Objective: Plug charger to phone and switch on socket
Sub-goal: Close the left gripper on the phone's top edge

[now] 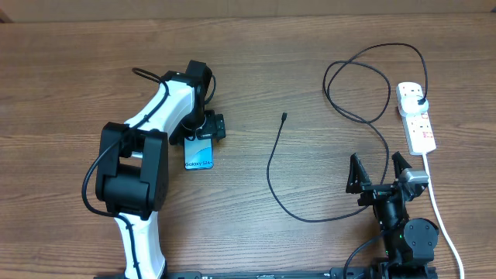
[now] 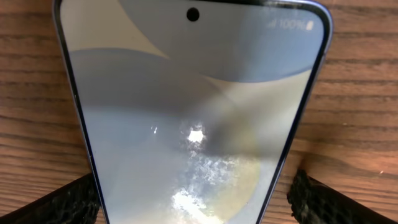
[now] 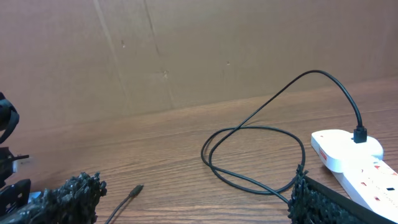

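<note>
Little of the task looked done. The black plug (image 1: 419, 101) of the long thin black charger cable (image 1: 271, 167) already sat in the far end of the white power strip with red markings (image 1: 418, 128), which lay beside the right edge of the brown wooden tabletop (image 1: 77, 77) towards its far corner. Whether its switch was on could not be told. The cable's small connector tip (image 1: 284, 117) lay loose near the middle of the tabletop, well apart from the slim smartphone with the pale blue-white screen (image 1: 199, 153), which lay flat left of the middle. Joining tip to phone was therefore yet to do, and probably the switching too. The left arm reached out from the near edge with its elbow bent and its wrist turned down over the phone. The left gripper (image 1: 205, 133) was spread wide, one finger on each side of the phone, gripping nothing. The right arm was folded low by the near edge towards the right corner. The right gripper (image 1: 378, 172) was likewise fully open and empty, facing the cable's loops.
</note>
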You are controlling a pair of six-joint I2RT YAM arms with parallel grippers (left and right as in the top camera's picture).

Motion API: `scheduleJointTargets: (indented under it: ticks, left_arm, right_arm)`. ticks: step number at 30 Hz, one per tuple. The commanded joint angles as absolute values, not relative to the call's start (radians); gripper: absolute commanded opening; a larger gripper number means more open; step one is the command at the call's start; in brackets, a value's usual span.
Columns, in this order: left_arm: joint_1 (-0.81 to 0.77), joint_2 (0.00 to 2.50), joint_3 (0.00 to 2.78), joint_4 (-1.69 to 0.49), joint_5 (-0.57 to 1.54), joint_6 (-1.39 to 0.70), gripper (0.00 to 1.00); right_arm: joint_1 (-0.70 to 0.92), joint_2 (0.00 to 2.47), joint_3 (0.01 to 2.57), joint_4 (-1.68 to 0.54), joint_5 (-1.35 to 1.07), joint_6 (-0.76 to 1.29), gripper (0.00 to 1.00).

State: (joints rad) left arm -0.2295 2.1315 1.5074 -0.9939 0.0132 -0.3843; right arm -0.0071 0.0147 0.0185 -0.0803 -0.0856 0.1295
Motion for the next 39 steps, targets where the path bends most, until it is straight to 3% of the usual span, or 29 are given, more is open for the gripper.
scheduleJointTargets:
  ticks: [1, 20, 39]
  left_arm:
    - [-0.23, 2.186, 1.43, -0.958, 0.019, -0.314, 0.99]
    - [-0.229, 2.186, 1.407, -0.915, 0.027, -0.368, 0.85]
    - [-0.228, 2.186, 1.413, -0.909, 0.026, -0.382, 0.79]
  right_arm:
    - [-0.014, 0.003, 0.008, -0.076, -0.08, 0.126, 1.0]
    - [-0.014, 0.003, 0.008, -0.076, -0.08, 0.126, 1.0]
    - [-0.014, 0.003, 0.008, -0.076, -0.08, 0.126, 1.0]
